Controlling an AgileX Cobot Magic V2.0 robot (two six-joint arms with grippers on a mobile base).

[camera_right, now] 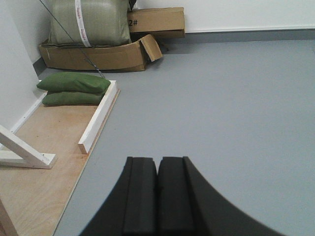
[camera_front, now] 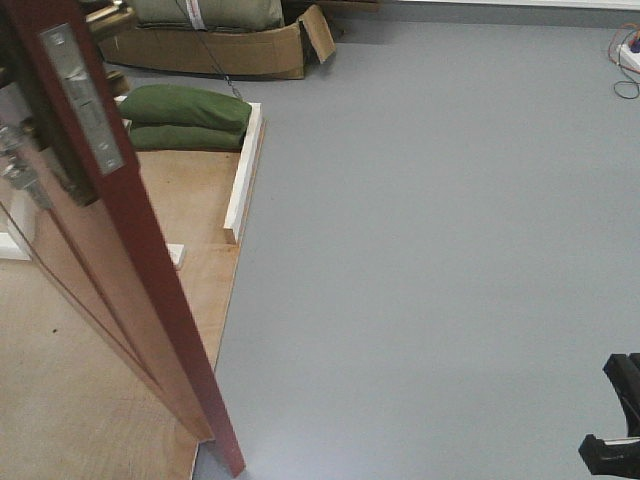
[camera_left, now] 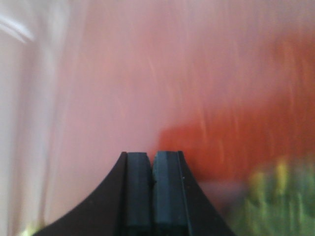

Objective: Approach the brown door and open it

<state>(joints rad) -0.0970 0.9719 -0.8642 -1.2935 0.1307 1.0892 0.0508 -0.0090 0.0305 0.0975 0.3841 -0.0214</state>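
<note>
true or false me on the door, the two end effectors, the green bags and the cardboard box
1. The glossy reddish-brown wooden door shows its lock-plate edge to the front camera. True.
2. The right end effector is shut on the door's handle. False: it is shut on nothing and hangs over the grey floor.
3. Two green sandbags lie stacked on the plywood board. True.
4. The left end effector is wide open. False: its pads are pressed together.
5. The brown cardboard box is empty. False: a grey-green woven sack sits in it.
</note>
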